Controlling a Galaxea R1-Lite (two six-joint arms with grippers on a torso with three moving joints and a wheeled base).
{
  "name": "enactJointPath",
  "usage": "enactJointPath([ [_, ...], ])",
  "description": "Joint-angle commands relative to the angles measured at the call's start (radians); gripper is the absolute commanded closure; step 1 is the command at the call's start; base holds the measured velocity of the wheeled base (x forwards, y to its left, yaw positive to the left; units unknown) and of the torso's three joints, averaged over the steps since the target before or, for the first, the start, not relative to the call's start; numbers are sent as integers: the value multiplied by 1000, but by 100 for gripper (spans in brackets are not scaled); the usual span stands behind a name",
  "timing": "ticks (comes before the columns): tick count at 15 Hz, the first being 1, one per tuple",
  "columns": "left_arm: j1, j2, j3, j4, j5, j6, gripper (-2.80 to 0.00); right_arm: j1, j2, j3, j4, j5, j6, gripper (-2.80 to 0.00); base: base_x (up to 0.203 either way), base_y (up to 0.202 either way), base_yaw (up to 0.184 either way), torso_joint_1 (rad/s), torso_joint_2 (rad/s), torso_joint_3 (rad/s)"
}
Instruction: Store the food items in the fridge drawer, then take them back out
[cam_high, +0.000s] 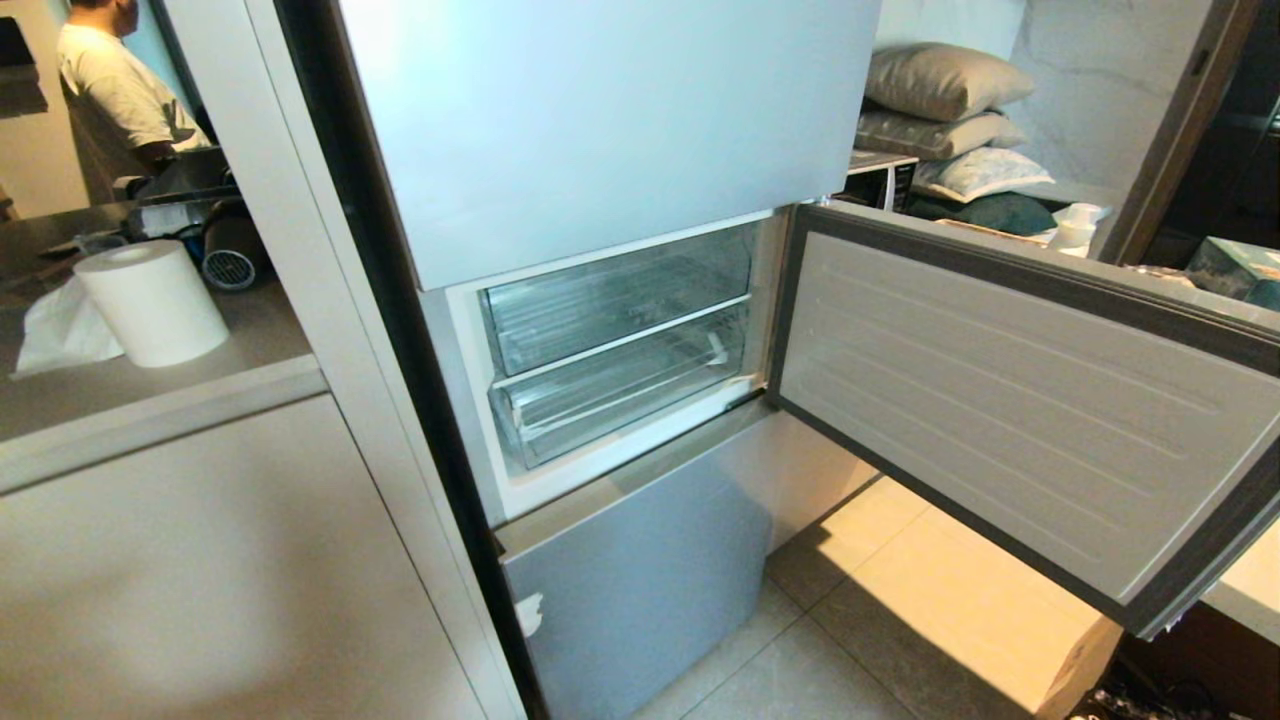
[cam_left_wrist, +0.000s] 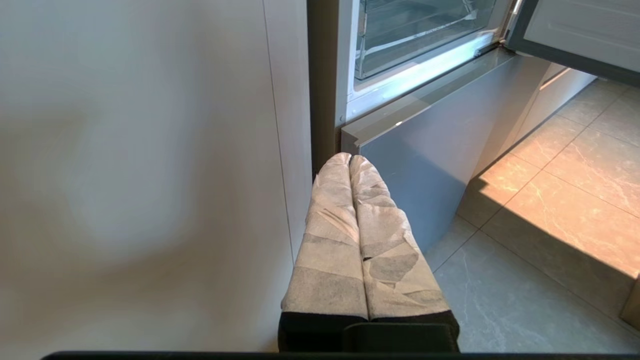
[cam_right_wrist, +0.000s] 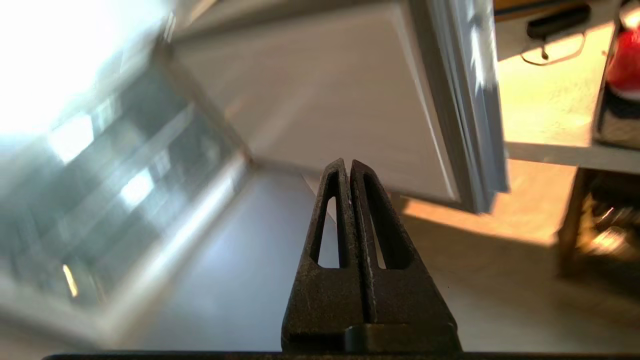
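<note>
Open fridge door (cam_high: 1010, 400) (no legible writing), clear fridge drawer (cam_high: 625, 395)

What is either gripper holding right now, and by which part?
Nothing. The left gripper is shut on empty air beside the fridge's lower door. The right gripper is shut and empty too, out in front of the open fridge door.

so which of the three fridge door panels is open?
The middle door, swung out to the right, exposing the clear drawers. The upper panel and lower panel sit closed.
</note>
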Motion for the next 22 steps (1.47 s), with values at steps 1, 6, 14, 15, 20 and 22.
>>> enactJointPath([
  [1,0,1,2,0,0,0,0,-181,328,-38,-210,26,106,0,0,0,0,0,0,0],
  [6,0,1,2,0,0,0,0,-662,585,-74,-606,177,187,0,0,0,0,0,0,0],
  [14,0,1,2,0,0,0,0,-864,1058,-215,-854,369,350,0,0,0,0,0,0,0],
  [15,0,1,2,0,0,0,0,-865,1115,-257,-857,424,417,0,0,0,0,0,0,0],
  [20,0,1,2,0,0,0,0,-849,1309,-422,-859,798,684,0,0,0,0,0,0,0],
  [22,0,1,2,0,0,0,0,-817,1354,-451,-860,883,759,0,0,0,0,0,0,0],
])
